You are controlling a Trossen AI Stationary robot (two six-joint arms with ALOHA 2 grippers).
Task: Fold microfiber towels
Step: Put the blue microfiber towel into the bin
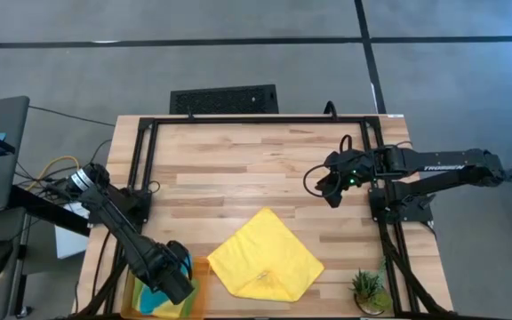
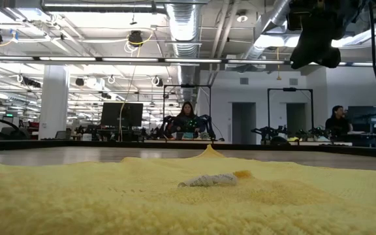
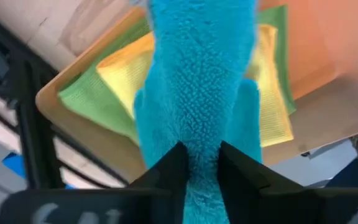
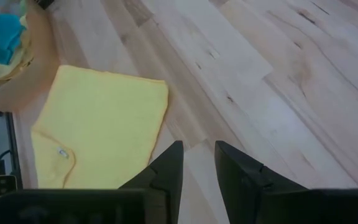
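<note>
Gripping a teal microfiber towel (image 3: 194,81), the left gripper (image 3: 197,165) hung over the orange tray (image 1: 201,298) at the near left corner of the table; its two dark fingers (image 3: 169,168) pinched the plush, nubby cloth, which hung between them as a narrow, bunched column. Beneath it in the tray lay a flat stack: a yellow towel (image 3: 120,71) on a lime green towel (image 3: 86,99), both smoother in weave and lying as offset squares with their corners showing. The tray itself was a shallow rectangle with rounded corners and a pale raised rim.

A second yellow towel (image 1: 265,258) lay on the bare butcher-block table (image 1: 238,169), just beside the tray, turned so that its corners pointed like a diamond in the high view. Its pile was short and fuzzy, and a small white label (image 4: 62,152) showed near one folded-over corner. The tabletop was of pale wooden strips with visible grain, framed by black rails.

The right gripper (image 4: 197,165) was held above the far right part of the table, well apart from the towels, its fingers standing narrowly apart with nothing between them. A small potted plant (image 1: 369,289) with spiky green leaves stood at the near right corner.
</note>
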